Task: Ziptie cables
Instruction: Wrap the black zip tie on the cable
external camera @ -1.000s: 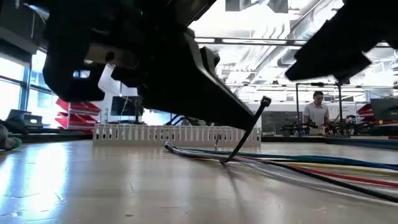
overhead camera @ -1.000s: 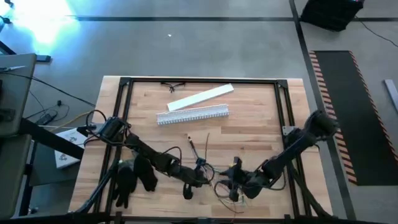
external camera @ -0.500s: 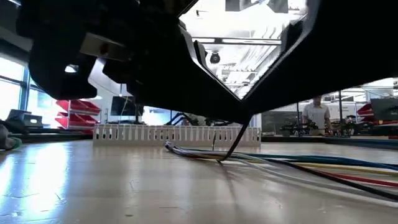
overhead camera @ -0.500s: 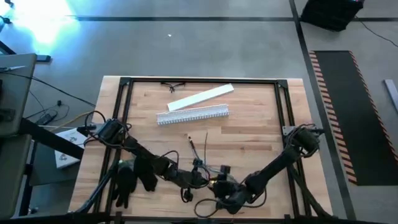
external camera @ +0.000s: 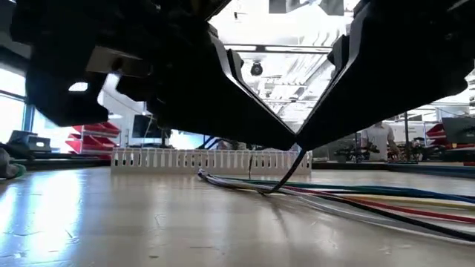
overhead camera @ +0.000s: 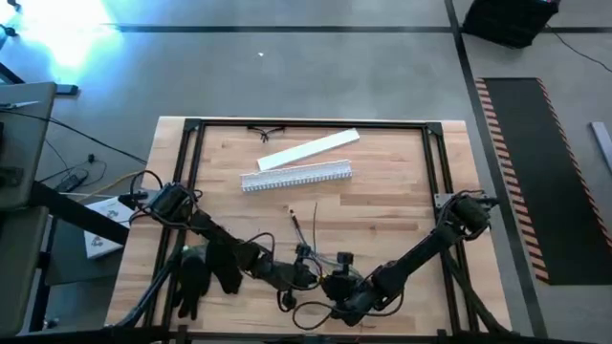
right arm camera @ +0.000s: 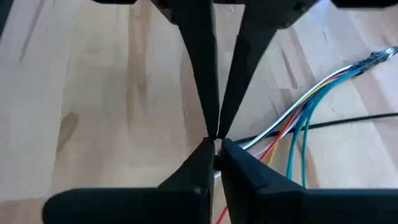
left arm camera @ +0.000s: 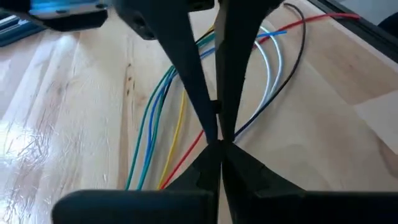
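Against the frame a second ago, your right arm has swung in from the near right part of the table (overhead camera: pixel 402 205) and now meets the left arm low over the near middle, so both dark arms fill the top of the low view where the right one then hung off to the side; since half a second ago little has shifted. The black zip tie (external camera: pixel 286 176), which stood tilted at your left gripper's fingertips a second ago, now has its upper end hidden where the two arms meet, while its lower end rests at the cables (external camera: pixel 356 196). You have the far half of the wooden top open, but both grippers sit close to the near edge with little room behind them. The white slotted channel (overhead camera: pixel 296 177) lies across the middle of the far half, with a flat white strip (overhead camera: pixel 308 150) just beyond it, both well apart from the arms. A black glove (overhead camera: pixel 196 272) lies by the left arm near the left frame rail. The cables fan out over the wood beneath both grippers, toward the near right. Your left gripper (left arm camera: pixel 214 134) has its fingers together at the tips, and your right gripper (right arm camera: pixel 214 146) is likewise closed; whether either pinches the tie you cannot tell.
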You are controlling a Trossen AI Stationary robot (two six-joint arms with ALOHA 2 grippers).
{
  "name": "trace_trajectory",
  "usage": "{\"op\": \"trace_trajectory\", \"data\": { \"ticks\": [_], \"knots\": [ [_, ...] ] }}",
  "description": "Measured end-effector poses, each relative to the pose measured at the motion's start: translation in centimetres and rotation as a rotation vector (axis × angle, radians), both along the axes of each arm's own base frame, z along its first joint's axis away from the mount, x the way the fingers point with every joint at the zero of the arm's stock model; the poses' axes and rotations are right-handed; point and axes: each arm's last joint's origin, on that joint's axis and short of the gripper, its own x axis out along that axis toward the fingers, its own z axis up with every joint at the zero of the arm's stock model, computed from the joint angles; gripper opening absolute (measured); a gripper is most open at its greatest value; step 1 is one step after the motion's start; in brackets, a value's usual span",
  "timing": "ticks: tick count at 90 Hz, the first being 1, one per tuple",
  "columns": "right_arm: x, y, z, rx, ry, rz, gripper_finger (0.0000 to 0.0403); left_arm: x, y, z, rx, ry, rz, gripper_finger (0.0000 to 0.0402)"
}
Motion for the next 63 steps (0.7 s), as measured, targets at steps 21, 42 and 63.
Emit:
{"op": "trace_trajectory", "data": {
  "ticks": [21, 42, 63],
  "knots": [
    [1.0, -0.8, 0.1, 0.105, -0.009, -0.043, 0.0001, -2.0, -1.1, 1.3, 0.131, 0.066, 0.005, 0.0049],
    [3.2, -3.2, 0.4, 0.231, -0.025, -0.104, 0.0001, -6.4, -1.1, 2.0, 0.311, 0.251, 0.181, 0.0112],
    [5.2, -5.5, 0.9, 0.364, -0.066, -0.134, 0.0000, -7.2, -1.6, 0.6, 0.235, 0.162, 0.213, 0.0131]
  ]
}}
